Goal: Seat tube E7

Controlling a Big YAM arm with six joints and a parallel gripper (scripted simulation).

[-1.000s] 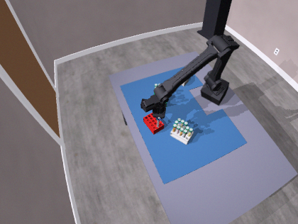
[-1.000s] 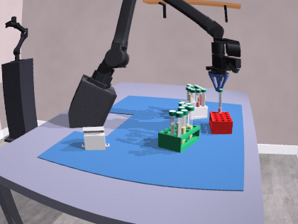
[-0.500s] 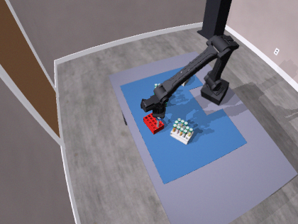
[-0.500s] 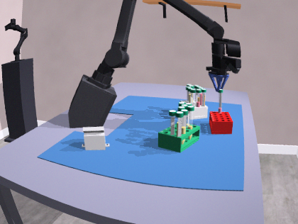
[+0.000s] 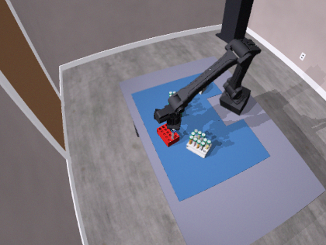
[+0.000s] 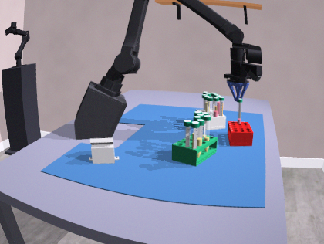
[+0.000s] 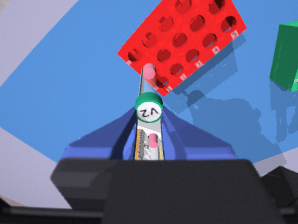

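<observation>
My gripper (image 6: pixel 239 96) is shut on a green-capped tube (image 6: pixel 240 110) and holds it upright by the top. It hangs over the red rack QR (image 6: pixel 240 133), its lower end just above the rack's top. In the wrist view the cap (image 7: pixel 149 111) sits between the blue fingers, and its mark is upside down and hard to read. The pink tip (image 7: pixel 148 71) points at a well in the edge row of the red rack (image 7: pixel 183 37). All wells of the red rack that I see are empty. The white rack RB (image 6: pixel 216 117) and the green rack RA (image 6: pixel 194 150) hold several green-capped tubes.
The white DONE button box (image 6: pixel 102 150) stands on the blue mat in front of the arm's base. In the top view the red rack (image 5: pixel 168 136) sits beside the white rack (image 5: pixel 198 150). The green rack's corner (image 7: pixel 286 55) shows at the right of the wrist view.
</observation>
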